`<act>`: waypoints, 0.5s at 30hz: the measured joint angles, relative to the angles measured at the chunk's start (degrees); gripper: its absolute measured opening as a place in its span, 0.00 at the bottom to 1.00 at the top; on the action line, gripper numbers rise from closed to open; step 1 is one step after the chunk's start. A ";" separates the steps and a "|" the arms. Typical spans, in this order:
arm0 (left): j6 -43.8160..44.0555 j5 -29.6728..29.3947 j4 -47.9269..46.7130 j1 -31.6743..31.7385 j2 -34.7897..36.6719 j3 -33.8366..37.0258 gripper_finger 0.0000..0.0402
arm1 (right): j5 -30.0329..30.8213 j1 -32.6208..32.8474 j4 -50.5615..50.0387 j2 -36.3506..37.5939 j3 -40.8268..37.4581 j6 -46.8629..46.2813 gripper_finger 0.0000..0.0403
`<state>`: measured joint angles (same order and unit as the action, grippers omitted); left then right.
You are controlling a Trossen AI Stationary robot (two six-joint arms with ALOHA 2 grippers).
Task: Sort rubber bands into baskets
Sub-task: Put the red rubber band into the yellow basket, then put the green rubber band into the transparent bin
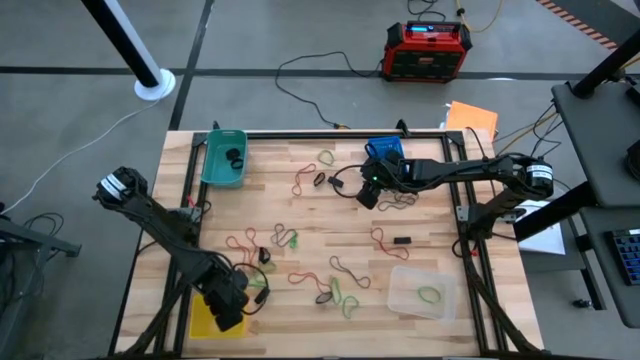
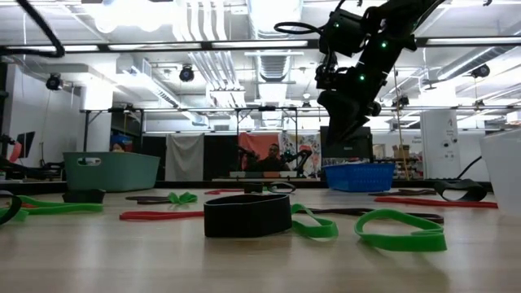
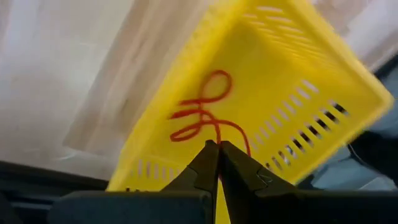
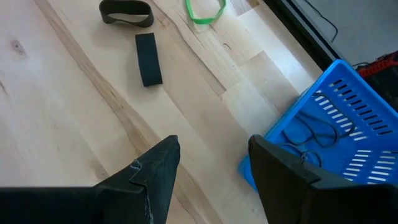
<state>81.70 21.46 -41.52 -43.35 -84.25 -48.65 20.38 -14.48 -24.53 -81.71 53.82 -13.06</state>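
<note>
My left gripper (image 3: pixel 218 148) hangs over the yellow basket (image 3: pixel 273 93) at the table's near left corner (image 1: pixel 205 322), shut on a red rubber band (image 3: pixel 200 107). My right gripper (image 4: pixel 214 165) stands open above bare wood beside the blue basket (image 4: pixel 336 124), at the far middle of the table (image 1: pixel 368 192); nothing is between its fingers. Several red, green and black rubber bands (image 1: pixel 338 285) lie loose on the tabletop. The teal basket (image 1: pixel 224 157) sits at the far left, the clear basket (image 1: pixel 422 292) at the near right. My left gripper pinches one end of the red rubber band (image 3: pixel 219 134) between its two fingertips. The fingers slant down from above into the yellow basket. The band hangs slack below them, and its curled loops (image 3: pixel 193 118) lie on the basket's floor.
A black band piece (image 4: pixel 148 59) and a green band (image 4: pixel 205 9) lie on the wood ahead of my right gripper. A thick black band (image 2: pixel 247 216) and green ones (image 2: pixel 403 236) lie by the near edge. Black rails (image 1: pixel 470 230) border the table.
</note>
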 joint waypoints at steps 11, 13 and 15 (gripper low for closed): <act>2.03 -0.09 0.33 0.23 0.00 -0.47 0.13 | 0.00 0.00 0.00 0.00 0.00 -0.02 0.46; 2.06 -0.09 0.23 0.23 0.00 -0.51 0.19 | 0.02 0.00 0.02 0.00 0.00 -0.02 0.46; 2.08 -0.09 0.15 0.23 0.00 -0.57 0.25 | 0.01 0.00 0.04 0.00 0.00 -0.02 0.46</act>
<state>83.77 21.37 -41.37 -43.11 -84.25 -49.23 20.40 -14.48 -24.49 -81.71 53.82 -13.08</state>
